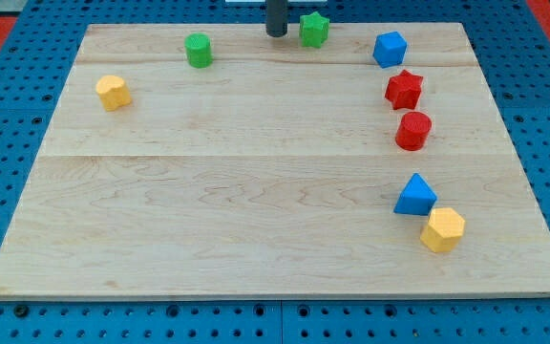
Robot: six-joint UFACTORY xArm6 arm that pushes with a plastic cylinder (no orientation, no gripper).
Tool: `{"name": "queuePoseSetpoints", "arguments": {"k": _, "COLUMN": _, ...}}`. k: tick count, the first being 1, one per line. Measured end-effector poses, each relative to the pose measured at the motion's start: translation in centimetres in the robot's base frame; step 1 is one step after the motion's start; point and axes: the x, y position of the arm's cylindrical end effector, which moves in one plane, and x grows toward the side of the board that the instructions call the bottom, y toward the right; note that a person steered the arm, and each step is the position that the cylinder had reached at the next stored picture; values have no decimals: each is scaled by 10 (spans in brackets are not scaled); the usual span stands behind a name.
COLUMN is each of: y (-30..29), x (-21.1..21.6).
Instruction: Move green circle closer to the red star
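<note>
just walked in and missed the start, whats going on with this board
A robot arm with a dark rod is pushing coloured blocks about a wooden board. My tip is at the view's top edge, just left of the green star and well to the right of the green circle. The job is to bring that circle nearer the red star, which sits far off at the view's right between a blue cube and a red cylinder. The circle is untouched.

Pale smooth matt wood board (pixel 256 191); matt painted blocks, e.g. green circle (pixel 198 50), red star (pixel 404 89).
</note>
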Motion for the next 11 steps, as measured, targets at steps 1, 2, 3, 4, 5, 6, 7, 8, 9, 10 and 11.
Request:
{"name": "queuePoseSetpoints", "arguments": {"k": 1, "y": 53, "x": -3}}
{"name": "queuePoseSetpoints", "arguments": {"k": 2, "y": 105, "x": -5}}
{"name": "queuePoseSetpoints", "arguments": {"k": 3, "y": 124, "x": -5}}
{"name": "queuePoseSetpoints", "arguments": {"k": 4, "y": 92, "x": -8}}
{"name": "queuePoseSetpoints", "arguments": {"k": 5, "y": 56, "x": -9}}
{"name": "queuePoseSetpoints", "arguments": {"k": 6, "y": 3, "x": -9}}
{"name": "queuePoseSetpoints", "arguments": {"k": 7, "y": -37, "x": -7}}
{"name": "queuePoseSetpoints", "arguments": {"k": 8, "y": -92, "x": -7}}
{"name": "queuePoseSetpoints", "arguments": {"k": 9, "y": -117, "x": 9}}
{"name": "queuePoseSetpoints", "arguments": {"k": 10, "y": -117, "x": 40}}
{"name": "queuePoseSetpoints", "arguments": {"k": 11, "y": -124, "x": 62}}
